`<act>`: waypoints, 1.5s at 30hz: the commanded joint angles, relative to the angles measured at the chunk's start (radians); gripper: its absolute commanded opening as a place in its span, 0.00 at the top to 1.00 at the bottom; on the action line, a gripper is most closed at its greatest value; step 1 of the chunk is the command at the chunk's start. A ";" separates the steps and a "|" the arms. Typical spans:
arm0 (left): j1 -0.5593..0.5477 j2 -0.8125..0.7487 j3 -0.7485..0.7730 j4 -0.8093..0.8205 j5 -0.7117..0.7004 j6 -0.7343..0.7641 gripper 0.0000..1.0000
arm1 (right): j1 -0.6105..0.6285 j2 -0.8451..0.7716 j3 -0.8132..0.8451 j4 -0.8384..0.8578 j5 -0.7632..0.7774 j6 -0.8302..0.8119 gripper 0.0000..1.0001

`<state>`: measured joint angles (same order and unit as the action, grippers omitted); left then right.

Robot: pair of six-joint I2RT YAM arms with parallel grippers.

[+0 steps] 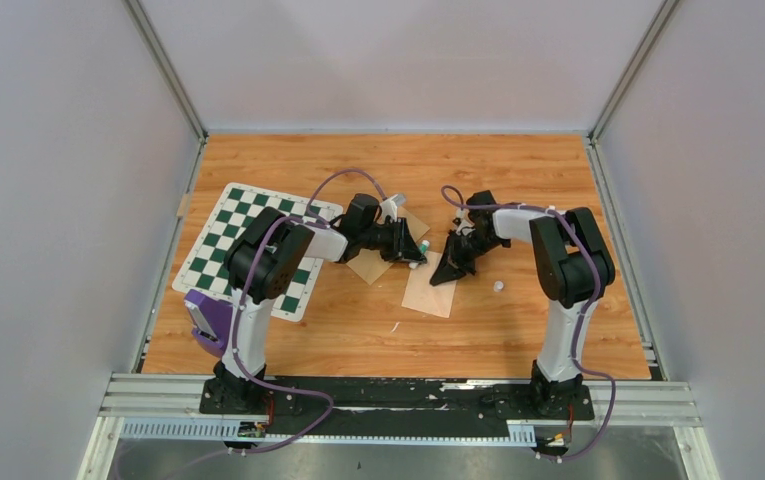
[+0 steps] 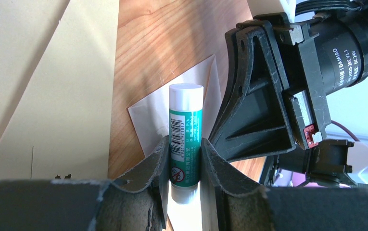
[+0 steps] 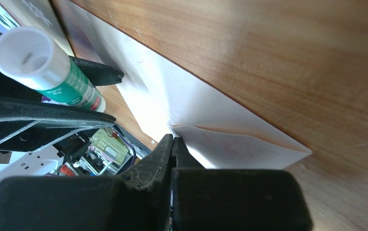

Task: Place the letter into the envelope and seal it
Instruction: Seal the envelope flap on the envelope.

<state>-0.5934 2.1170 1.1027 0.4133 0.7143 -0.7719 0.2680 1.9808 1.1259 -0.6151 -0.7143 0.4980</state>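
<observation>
Much of the paper is hard to read from here; the envelope (image 1: pixel 430 292) lies on the wooden table (image 1: pixel 358 340) between the two arms, pale with fold creases, washed almost white in both wrist views, and no printed border can be made out on it, nor can I tell which edge is its flap; the tan sheet (image 1: pixel 369 267) lies just beside it on the left, partly covered by the left gripper (image 1: pixel 413 250); the left wrist view shows one slanting edge of it and the frame cuts off the rest, so I cannot tell what that edge is.

The left gripper's jaws are closed narrowly on one glue stick (image 2: pixel 185 113), green-labelled with white ends, its far end pointing towards the right gripper (image 3: pixel 172 139); the label shows a barcode, the letters "PVA" and a small red crossed circle, the finer print being too small to read. The right gripper's jaws are pressed together with no gap, tips down at the raised edge of the envelope; whether any paper is nipped between them is hidden. The motor (image 2: pixel 345 53) behind them reads "DAMIAO" and "DC24V".

By count: two arms; two pieces of paper; one glue stick; one green-and-white chess mat (image 1: pixel 243 245) to the left; one purple object (image 1: pixel 208 318) by the left arm's base, its kind unclear; one small white round piece (image 1: pixel 498 286) right of the envelope, too small to name.
</observation>
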 commanded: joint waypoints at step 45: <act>-0.010 -0.021 -0.001 -0.109 -0.082 0.052 1.00 | 0.132 -0.017 -0.062 -0.005 0.684 -0.067 1.00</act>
<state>-0.5972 2.1109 1.1027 0.4015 0.6994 -0.7685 0.3866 1.8984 1.1458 -0.6609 -0.4107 0.5232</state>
